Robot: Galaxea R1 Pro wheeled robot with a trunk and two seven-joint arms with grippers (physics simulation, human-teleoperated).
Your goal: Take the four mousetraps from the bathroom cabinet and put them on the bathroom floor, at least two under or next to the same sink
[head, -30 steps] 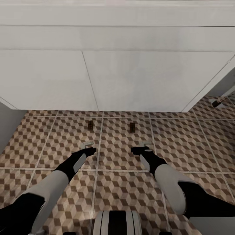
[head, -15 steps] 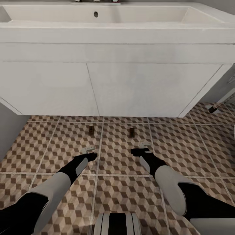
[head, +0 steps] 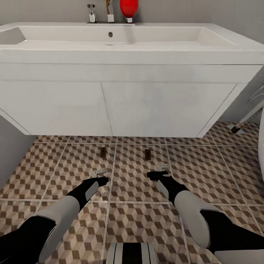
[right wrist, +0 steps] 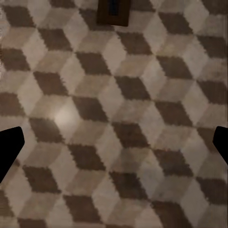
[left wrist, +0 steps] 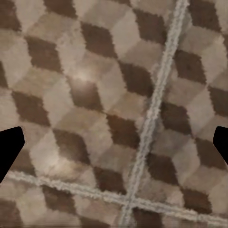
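Two mousetraps lie on the patterned bathroom floor [head: 205, 165] just in front of the white vanity under the sink [head: 154, 36]: one mousetrap on the left [head: 103, 152], another mousetrap on the right [head: 147, 154]. My left gripper [head: 100, 175] hovers low over the tiles a short way nearer to me than the left trap, open and holding nothing. My right gripper [head: 158, 171] is likewise open and empty, just this side of the right trap. In the right wrist view that mousetrap [right wrist: 113, 12] lies ahead of the spread fingertips [right wrist: 9, 149]. The cabinet is in view straight ahead.
The vanity doors [head: 110, 106] rise directly ahead. A chrome tap [head: 91, 14] and a red bottle [head: 128, 8] stand at the basin's back. A grey wall [head: 11, 150] closes the left side. A dark-tipped slanted leg [head: 238, 126] stands at the right.
The head camera has tilted up, bringing the basin, tap and red bottle into the picture. Both traps stay on the tiles and both grippers remain open near them.
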